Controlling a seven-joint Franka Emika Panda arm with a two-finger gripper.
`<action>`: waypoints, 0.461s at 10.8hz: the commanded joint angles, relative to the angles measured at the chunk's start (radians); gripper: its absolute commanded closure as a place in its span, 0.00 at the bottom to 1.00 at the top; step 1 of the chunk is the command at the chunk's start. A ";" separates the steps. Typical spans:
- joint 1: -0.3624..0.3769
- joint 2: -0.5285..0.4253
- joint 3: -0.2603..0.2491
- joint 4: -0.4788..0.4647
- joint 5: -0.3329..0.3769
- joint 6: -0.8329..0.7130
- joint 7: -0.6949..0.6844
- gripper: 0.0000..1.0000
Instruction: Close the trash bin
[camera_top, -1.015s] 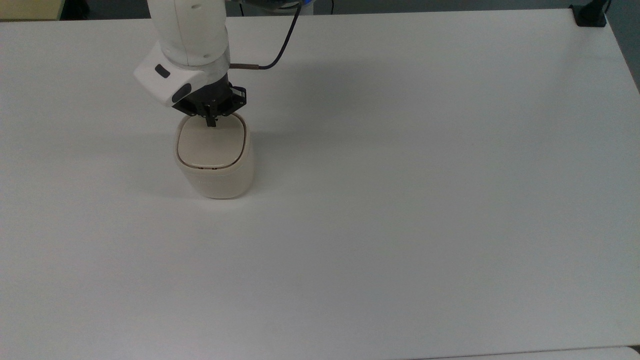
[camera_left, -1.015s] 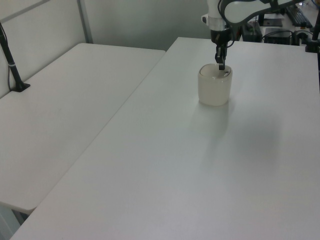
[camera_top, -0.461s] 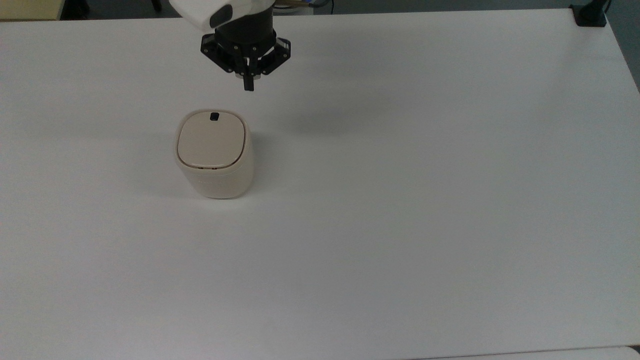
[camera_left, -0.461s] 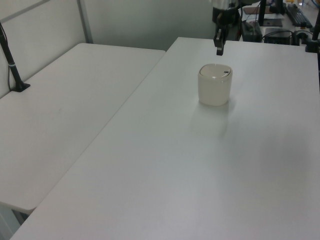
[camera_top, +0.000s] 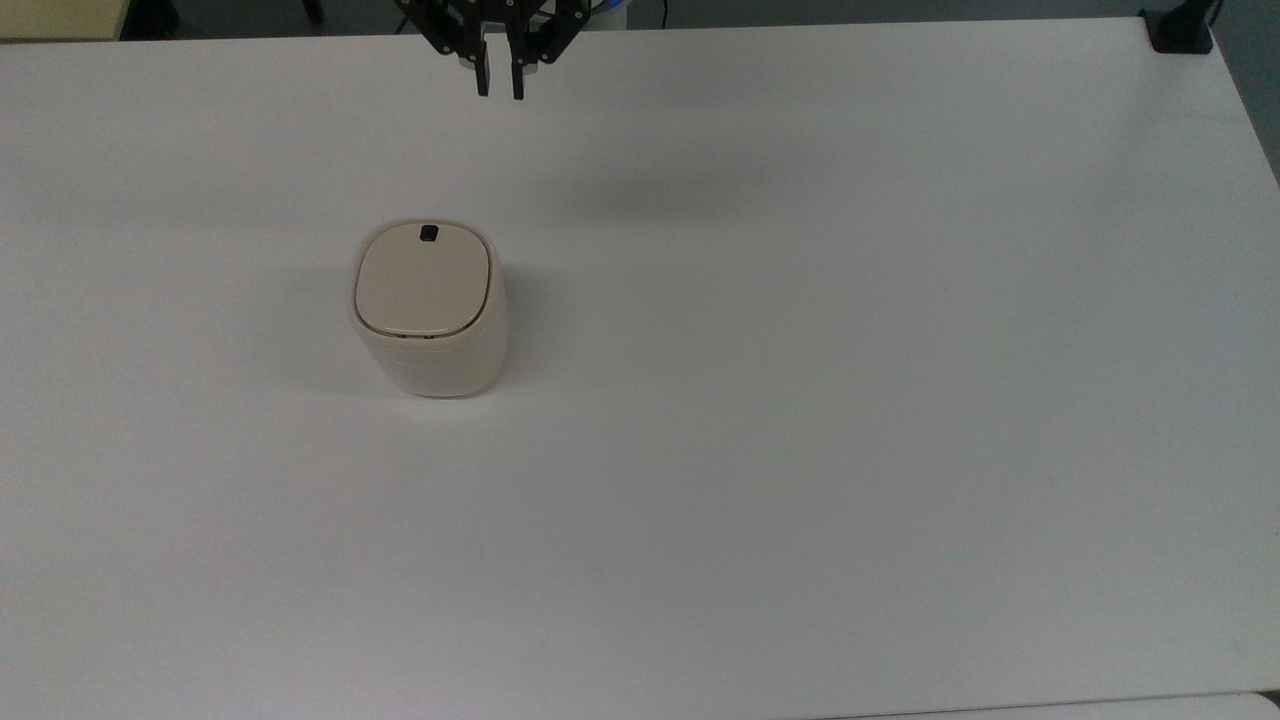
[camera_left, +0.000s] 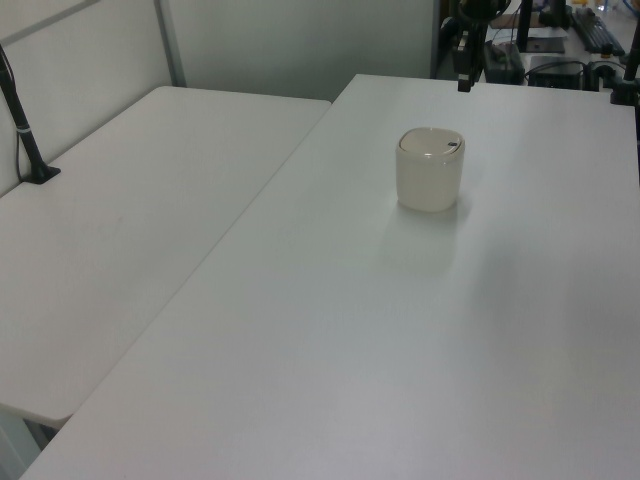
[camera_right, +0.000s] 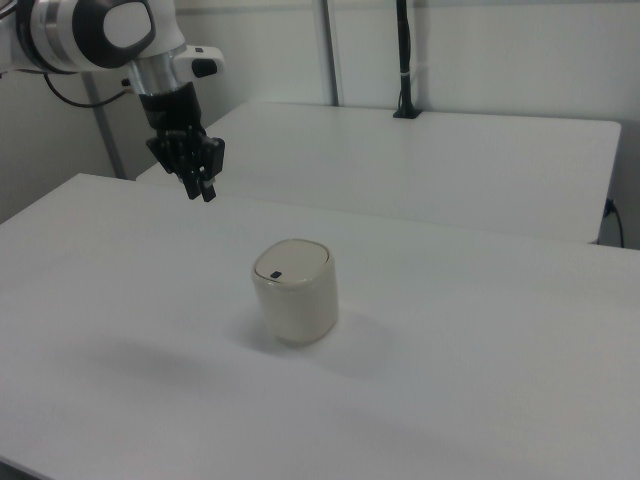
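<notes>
The cream-beige trash bin (camera_top: 428, 340) (camera_left: 430, 180) (camera_right: 295, 295) stands upright on the white table (camera_top: 800, 400). Its lid (camera_top: 424, 280) lies flat and level with the rim, and its small black square mark (camera_top: 428, 233) sits at the edge toward the arm. My gripper (camera_top: 500, 88) (camera_left: 464, 78) (camera_right: 204, 188) hangs in the air well above and beyond the bin, near the table's far edge in the top view. Its two dark fingers point down with a narrow gap between them, holding nothing and touching nothing.
A black clamp (camera_top: 1180, 30) sits on the table's far right corner in the top view. A second white table (camera_left: 130, 200) adjoins on the left view's left, with a black post (camera_left: 25, 130) clamped to it. Open tabletop surrounds the bin.
A few seconds ago the fingertips pressed on the lid near the black mark. Since then the gripper has risen and drawn back toward the table's far edge, and its fingers have parted slightly. The bin has not moved.
</notes>
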 joint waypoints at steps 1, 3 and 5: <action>0.000 -0.025 -0.006 -0.029 -0.004 -0.013 -0.014 0.00; -0.003 -0.033 -0.007 -0.031 -0.004 -0.010 -0.014 0.00; -0.003 -0.034 -0.009 -0.031 -0.004 -0.011 -0.014 0.00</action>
